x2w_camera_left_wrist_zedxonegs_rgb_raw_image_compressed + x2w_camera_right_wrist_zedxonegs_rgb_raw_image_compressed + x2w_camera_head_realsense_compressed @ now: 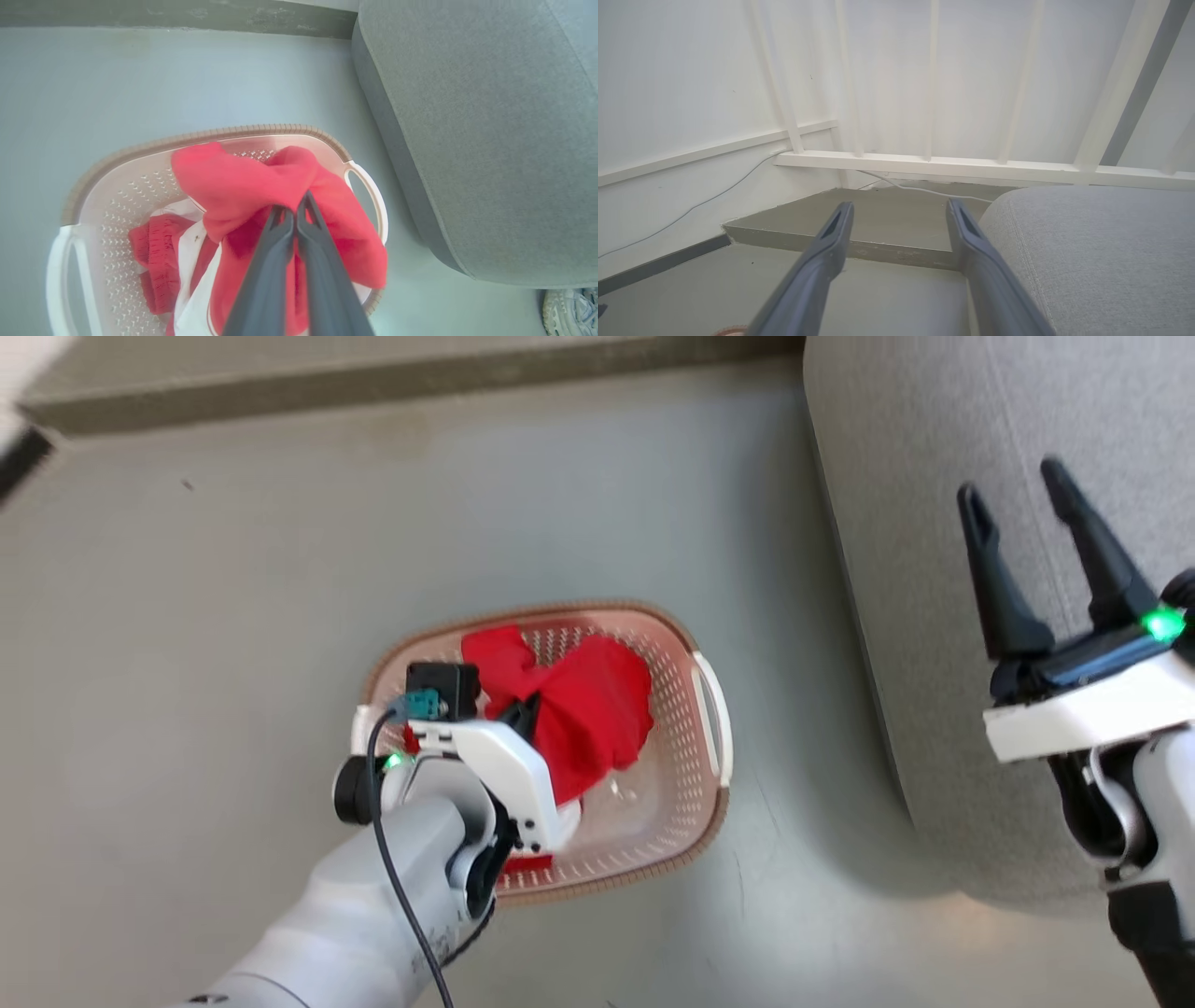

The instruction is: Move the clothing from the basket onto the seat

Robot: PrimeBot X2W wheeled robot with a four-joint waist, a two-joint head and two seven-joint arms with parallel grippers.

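Red clothing (243, 182): soft and crumpled; one garment hangs from a pinched fold, draped over the right side of basket (205, 135). A second red piece with a white panel lies lower inside.
Left gripper (295, 212): clenched on the red fold, fingers together.
Basket: cream, perforated, brown rim, white handles; stands on floor (233, 616).
Floor: smooth, grey-green.
Seat (490, 140): grey fabric, rounded edge; right of basket, not touching.
Right gripper (1013, 483): fingers spread, nothing held, over seat.
Ledge (373, 383): low grey step beyond.
Wall (691, 93): white, with railing (924, 163) and thin cable (691, 207).
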